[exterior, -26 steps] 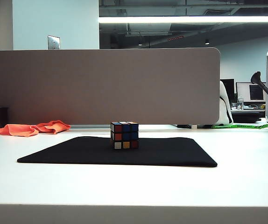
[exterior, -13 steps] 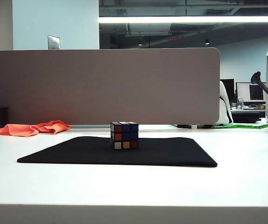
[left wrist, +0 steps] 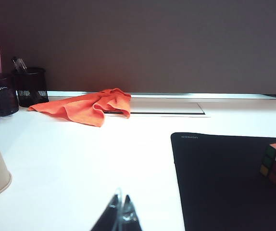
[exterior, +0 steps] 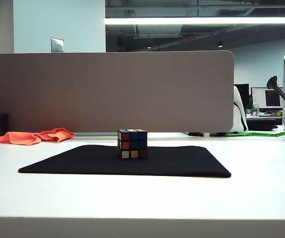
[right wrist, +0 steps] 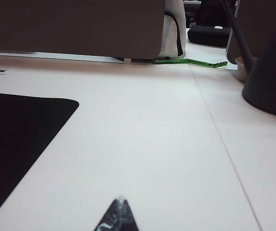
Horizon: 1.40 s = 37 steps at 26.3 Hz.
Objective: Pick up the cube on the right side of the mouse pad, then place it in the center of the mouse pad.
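- Cube (exterior: 132, 144) is sitting on the mouse pad (exterior: 182, 161), roughly at the pad's middle as the exterior view shows it, upright and square on the black mat.
- Judging from that, the placing looks done already; the step in hand is likely just parking both arms clear, so the good way is keeping them low and well away from the pad without nudging anything.
- Left claw (left wrist: 121, 214) is showing its tips pressed together, holding nothing, hovering over bare white worktop (exterior: 142, 196) near the pad's left edge.
- Right claw (right wrist: 119, 216) is likewise pinched shut and empty, sitting over the worktop to the right of the pad, well apart from the cube.
- Neither arm is appearing in the exterior view.
- Cube is showing a black frame with small square stickers: red, blue, white, orange on the front-facing side, and green, white, red in the left wrist view.
- Its rigid flat faces should be offering parallel grip surfaces if a re-centring were needed.
- An orange cloth (exterior: 33, 136) is lying off the pad, to the far left.
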Each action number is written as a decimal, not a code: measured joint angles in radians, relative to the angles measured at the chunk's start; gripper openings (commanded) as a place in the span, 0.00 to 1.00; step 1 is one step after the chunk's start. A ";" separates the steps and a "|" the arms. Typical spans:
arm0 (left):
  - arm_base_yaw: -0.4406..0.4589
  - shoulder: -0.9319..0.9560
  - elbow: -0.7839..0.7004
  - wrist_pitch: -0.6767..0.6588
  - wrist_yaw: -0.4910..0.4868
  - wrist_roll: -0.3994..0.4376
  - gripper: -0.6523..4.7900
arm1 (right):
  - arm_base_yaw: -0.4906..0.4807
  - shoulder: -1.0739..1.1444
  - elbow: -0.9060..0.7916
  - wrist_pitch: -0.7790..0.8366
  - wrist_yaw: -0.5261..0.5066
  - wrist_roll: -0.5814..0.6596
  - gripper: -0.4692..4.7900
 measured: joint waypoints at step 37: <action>0.000 0.000 0.000 -0.015 0.000 -0.001 0.11 | 0.000 0.000 0.000 -0.002 0.000 0.000 0.08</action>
